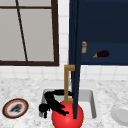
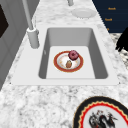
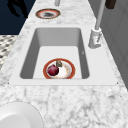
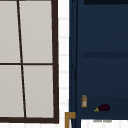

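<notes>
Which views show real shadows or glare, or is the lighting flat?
Flat, no glare. Front view: cabinet door edge-on blocks the sink, a hand overlaps a red ball. Side views: sink walls shaded grey, plate casts no clear shadow.

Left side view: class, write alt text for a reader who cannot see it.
A red-rimmed plate lies in the white sink, carrying a dark red fruit and a small brown item. A faucet stands at left, a patterned plate on the near marble counter.

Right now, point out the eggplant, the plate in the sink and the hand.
eggplant (image 1: 102, 54): front view, middle of its purple body.
plate in the sink (image 2: 60, 67): left side view, its red rim.
hand (image 1: 51, 102): front view, on its palm.
</notes>
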Tool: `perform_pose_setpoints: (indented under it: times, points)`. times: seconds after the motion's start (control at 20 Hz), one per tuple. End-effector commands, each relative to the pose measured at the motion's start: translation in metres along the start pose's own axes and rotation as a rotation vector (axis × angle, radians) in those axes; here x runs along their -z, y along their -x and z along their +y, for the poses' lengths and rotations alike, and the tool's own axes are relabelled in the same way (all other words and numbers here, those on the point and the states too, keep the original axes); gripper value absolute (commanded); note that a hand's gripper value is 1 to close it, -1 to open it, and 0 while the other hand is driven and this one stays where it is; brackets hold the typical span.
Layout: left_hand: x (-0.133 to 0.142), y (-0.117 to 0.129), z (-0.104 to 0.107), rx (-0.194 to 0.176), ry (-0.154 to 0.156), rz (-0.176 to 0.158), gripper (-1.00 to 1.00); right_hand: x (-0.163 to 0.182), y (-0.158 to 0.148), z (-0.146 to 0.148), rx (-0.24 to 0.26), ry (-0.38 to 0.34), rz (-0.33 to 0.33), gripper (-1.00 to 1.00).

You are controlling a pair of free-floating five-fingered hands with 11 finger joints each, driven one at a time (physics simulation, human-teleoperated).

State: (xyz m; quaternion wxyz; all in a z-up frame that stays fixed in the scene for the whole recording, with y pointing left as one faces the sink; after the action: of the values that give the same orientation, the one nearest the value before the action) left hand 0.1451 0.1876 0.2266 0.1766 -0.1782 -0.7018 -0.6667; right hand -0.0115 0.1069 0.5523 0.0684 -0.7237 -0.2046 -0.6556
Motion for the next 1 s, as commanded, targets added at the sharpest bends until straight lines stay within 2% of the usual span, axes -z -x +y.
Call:
perform_pose_setpoints:
  times: [0.0,0.1,0.2,0.35,0.65,0.75,0.95]
  points:
    - [0.000,0.000,0.000,0.000,0.000,0.000,0.00,0.005,0.014,-0.031,0.084,-0.006,-0.017,-1.00]
    - [0.000,0.000,0.000,0.000,0.000,0.000,0.00,-0.001,0.011,-0.033,0.099,-0.019,-0.002,-1.00]
    - [0.000,0.000,0.000,0.000,0.000,0.000,0.00,-0.015,0.006,-0.034,0.108,-0.020,-0.056,-1.00]
    - [0.000,0.000,0.000,0.000,0.000,0.000,0.00,-0.027,0.006,-0.039,0.114,-0.026,-0.101,-1.00]
    - [0.000,0.000,0.000,0.000,0.000,0.000,0.00,-0.043,0.009,-0.064,0.120,-0.064,-0.113,-1.00]
    - [0.000,0.000,0.000,0.000,0.000,0.000,0.00,-0.051,0.015,-0.066,0.078,-0.075,-0.194,-1.00]
    - [0.000,0.000,0.000,0.000,0.000,0.000,0.00,-0.060,0.021,-0.061,0.072,-0.044,-0.298,-1.00]
